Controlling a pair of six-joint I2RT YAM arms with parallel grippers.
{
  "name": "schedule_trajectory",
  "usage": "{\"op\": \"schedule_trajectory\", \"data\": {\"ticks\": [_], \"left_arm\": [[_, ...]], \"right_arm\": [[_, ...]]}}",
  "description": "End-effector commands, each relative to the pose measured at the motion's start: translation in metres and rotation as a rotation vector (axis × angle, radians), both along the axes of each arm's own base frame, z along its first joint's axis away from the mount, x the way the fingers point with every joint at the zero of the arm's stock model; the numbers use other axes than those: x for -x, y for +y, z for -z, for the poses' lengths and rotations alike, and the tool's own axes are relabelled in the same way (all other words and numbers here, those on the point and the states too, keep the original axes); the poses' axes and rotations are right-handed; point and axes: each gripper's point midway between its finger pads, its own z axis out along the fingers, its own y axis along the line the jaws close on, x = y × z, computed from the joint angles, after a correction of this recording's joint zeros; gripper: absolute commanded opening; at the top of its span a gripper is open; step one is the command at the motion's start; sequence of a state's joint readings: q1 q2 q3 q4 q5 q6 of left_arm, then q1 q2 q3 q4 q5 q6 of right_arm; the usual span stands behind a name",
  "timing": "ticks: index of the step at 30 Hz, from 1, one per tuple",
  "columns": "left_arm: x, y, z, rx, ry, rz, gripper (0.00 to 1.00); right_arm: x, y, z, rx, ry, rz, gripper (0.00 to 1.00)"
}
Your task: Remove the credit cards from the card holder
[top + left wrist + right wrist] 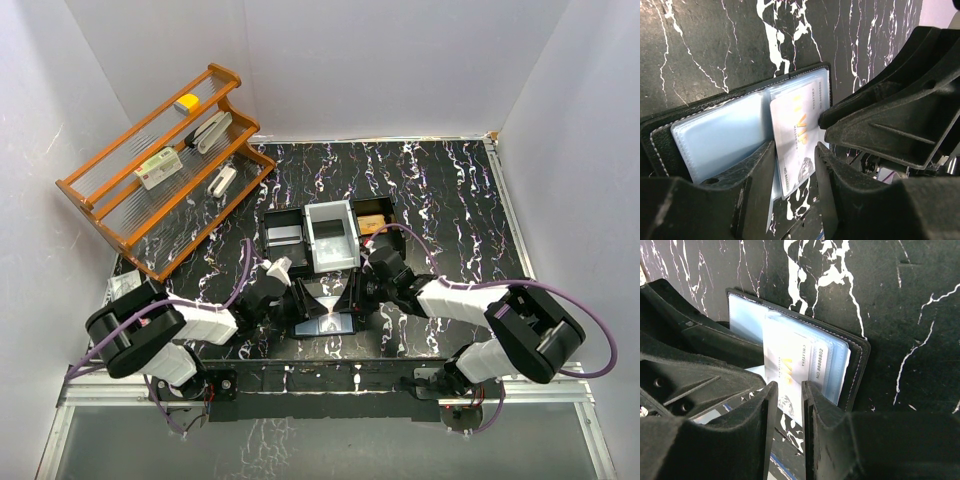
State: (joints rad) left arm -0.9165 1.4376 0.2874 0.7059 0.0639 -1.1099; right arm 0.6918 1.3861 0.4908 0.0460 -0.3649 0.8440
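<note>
The card holder (330,322) lies open on the black marble table between my two grippers, its light blue-grey inside (720,137) facing up. A white card with gold lettering (797,135) sticks partway out of its clear pocket, and it also shows in the right wrist view (785,365). My left gripper (794,195) is open, with one finger resting on the holder's left half. My right gripper (789,430) is narrowly open, its tips down on the protruding card, whose end shows in the gap. In the top view the left gripper (295,292) and right gripper (358,290) flank the holder.
A black three-compartment tray (283,238) stands just behind the holder, with a grey box (333,237) in its middle and a brown item (372,222) at its right. A wooden rack (160,175) with small items stands at the back left. White walls surround the table.
</note>
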Motion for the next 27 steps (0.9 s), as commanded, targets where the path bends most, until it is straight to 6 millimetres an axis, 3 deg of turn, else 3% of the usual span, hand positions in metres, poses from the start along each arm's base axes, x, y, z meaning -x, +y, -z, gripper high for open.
{"op": "schedule_trajectory", "data": {"ticks": [1, 6, 15, 27], "left_arm": [[0.003, -0.002, 0.007, 0.032, 0.026, -0.007, 0.36], [0.005, -0.008, 0.007, 0.06, 0.026, 0.017, 0.34], [0.012, -0.022, -0.005, 0.125, -0.001, 0.104, 0.0], [0.009, 0.01, 0.003, -0.061, -0.055, 0.073, 0.0]], "right_arm": [[0.025, -0.027, 0.035, 0.123, 0.092, 0.007, 0.25], [0.028, -0.024, 0.035, 0.101, 0.101, -0.005, 0.25], [0.027, -0.027, 0.039, 0.127, 0.104, 0.008, 0.25], [0.014, -0.034, 0.038, 0.201, 0.074, 0.042, 0.25]]}}
